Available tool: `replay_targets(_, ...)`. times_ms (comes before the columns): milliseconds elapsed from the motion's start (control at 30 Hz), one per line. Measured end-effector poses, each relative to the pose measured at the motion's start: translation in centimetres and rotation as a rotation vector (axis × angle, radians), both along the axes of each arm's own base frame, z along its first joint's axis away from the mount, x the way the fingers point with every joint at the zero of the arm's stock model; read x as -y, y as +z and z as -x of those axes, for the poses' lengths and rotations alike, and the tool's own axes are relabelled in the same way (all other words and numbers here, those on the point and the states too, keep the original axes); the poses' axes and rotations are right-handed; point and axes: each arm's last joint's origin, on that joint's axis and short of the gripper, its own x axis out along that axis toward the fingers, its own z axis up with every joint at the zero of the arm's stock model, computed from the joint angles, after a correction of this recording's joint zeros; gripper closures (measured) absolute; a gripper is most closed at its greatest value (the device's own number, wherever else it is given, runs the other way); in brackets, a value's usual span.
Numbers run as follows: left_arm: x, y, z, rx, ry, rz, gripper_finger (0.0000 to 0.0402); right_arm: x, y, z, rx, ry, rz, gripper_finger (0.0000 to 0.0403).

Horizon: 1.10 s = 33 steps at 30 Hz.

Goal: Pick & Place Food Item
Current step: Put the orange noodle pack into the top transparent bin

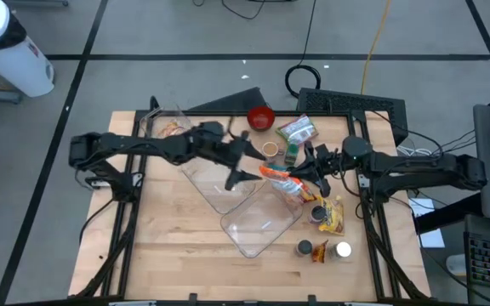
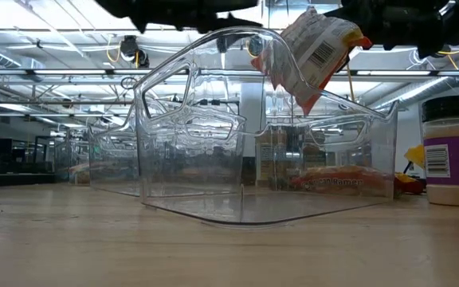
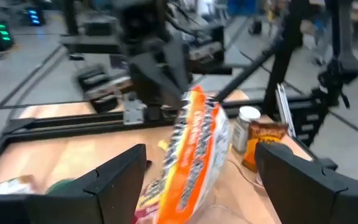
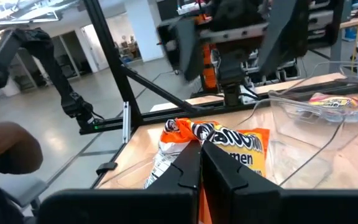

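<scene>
From above, two clear tubs overlap at the table's middle: the nearer tub (image 1: 258, 223) and a second tub (image 1: 207, 170) behind it. The right gripper (image 1: 300, 176), jaws clenched on an orange noodle packet (image 1: 281, 179), holds it over the nearer tub's far edge. The left gripper (image 1: 238, 167) sits just beside the packet with its jaws spread, grasping nothing. Around them lie a red bowl (image 1: 261, 117), a green bag (image 1: 298, 129), a yellow packet (image 1: 333, 217) and several small jars (image 1: 341, 249).

At table height, the noodle packet (image 2: 313, 49) hangs above the tub's rim (image 2: 213, 40), barcode showing; a spice jar (image 2: 447, 155) stands at the right.

The left wrist view shows its wide-apart fingers (image 3: 114, 180) flanking the packet (image 3: 194, 152).

The right wrist view shows closed fingers (image 4: 201, 171) pinching the packet (image 4: 229, 146), and a snack inside the far tub (image 4: 331, 102).
</scene>
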Motion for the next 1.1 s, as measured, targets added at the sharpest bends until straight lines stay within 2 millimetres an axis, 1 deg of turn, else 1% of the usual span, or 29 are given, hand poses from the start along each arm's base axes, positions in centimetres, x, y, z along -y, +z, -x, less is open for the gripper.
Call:
replay_targets(200,1.4,-0.4,-3.2,-0.003,-0.067,-0.075,0.0092,0.1,-0.4,-0.3,-0.018,-0.001,0.003,0.0403)
replay_targets(333,1.9,-1.0,-4.7,0.001,-0.093,-0.105,0.0092,0.1,-0.5,-0.4,-0.022,-0.001,0.002,0.0403)
replay_targets(467,1.9,-1.9,-5.8,-0.031,-0.080,-0.072,0.0092,0.1,-0.5,-0.5,-0.011,-0.002,0.005,0.0403)
replay_targets(733,1.5,-2.1,-6.1,-0.042,-0.008,-0.082,0.0092,0.1,-0.4,-0.5,-0.001,-0.002,0.007,0.0403)
replay_targets(900,1.2,-2.2,-6.1,-0.050,0.110,-0.113,0.0092,0.1,-0.3,-0.6,0.009,-0.003,0.009,0.0403)
replay_targets(1100,1.2,-2.0,-6.2,-0.036,0.091,-0.109,0.0095,0.1,-0.3,-0.5,0.009,-0.002,0.016,0.0403)
